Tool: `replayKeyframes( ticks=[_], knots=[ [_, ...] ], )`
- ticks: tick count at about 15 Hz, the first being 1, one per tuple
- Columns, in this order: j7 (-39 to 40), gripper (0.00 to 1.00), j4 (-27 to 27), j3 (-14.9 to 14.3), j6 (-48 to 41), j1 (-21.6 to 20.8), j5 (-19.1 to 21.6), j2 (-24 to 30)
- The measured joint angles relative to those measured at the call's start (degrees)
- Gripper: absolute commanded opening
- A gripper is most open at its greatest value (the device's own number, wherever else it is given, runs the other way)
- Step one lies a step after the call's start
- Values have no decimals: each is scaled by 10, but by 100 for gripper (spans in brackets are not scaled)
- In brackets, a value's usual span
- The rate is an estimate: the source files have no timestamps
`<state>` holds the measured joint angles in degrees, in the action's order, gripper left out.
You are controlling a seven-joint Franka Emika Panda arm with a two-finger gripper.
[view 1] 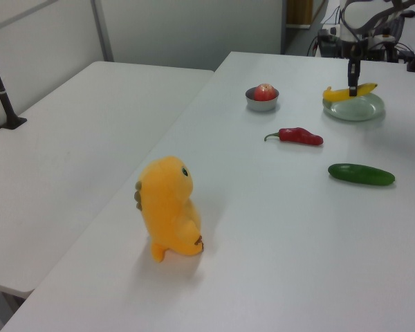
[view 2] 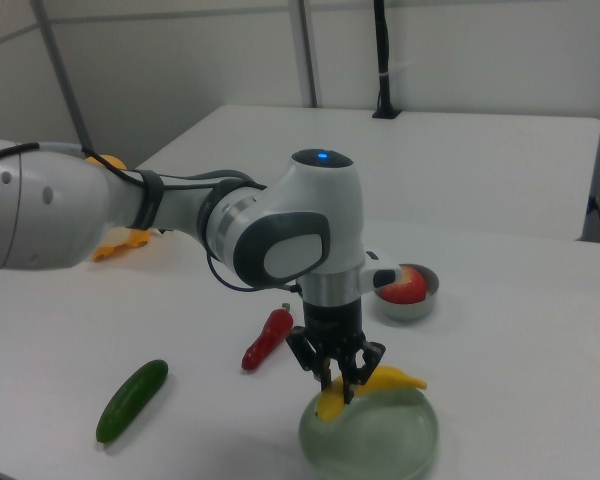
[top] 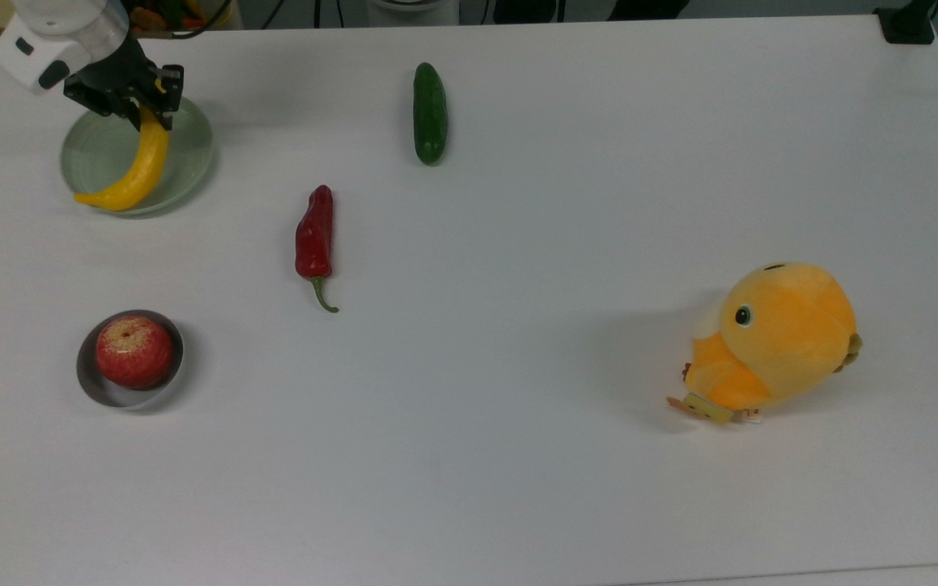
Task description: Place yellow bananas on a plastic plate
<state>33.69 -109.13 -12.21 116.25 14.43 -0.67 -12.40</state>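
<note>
The yellow banana hangs low over the pale green plastic plate at the top view's far left. My gripper is shut on the banana's upper end, and the lower tip reaches past the plate's near-left rim. In the left view the banana lies almost level just above the plate, under the gripper. The right view has the gripper pointing straight down, with the banana across the plate. I cannot tell if banana and plate touch.
A red chilli pepper lies right of the plate in the top view, a dark green cucumber beyond it. A grey bowl holding a red apple stands nearer the front. An orange plush toy sits far right.
</note>
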Motion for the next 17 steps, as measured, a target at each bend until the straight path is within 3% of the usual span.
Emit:
replayKeyframes(
  ticks=[1, 2, 3, 4, 12, 15, 17],
  knots=[
    [0, 13, 0, 0, 5, 0, 0, -6],
    [0, 27, 0, 0, 6, 0, 0, -10],
    [0, 66, 0, 1, 6, 0, 0, -14],
    [0, 97, -1, 1, 6, -1, 0, -17],
    [-5, 100, 10, 4, -2, -4, 1, -9],
    [-51, 100, 60, 14, -54, -22, 2, 6],
    [-133, 100, 120, 19, -110, -48, 2, 26]
  ],
)
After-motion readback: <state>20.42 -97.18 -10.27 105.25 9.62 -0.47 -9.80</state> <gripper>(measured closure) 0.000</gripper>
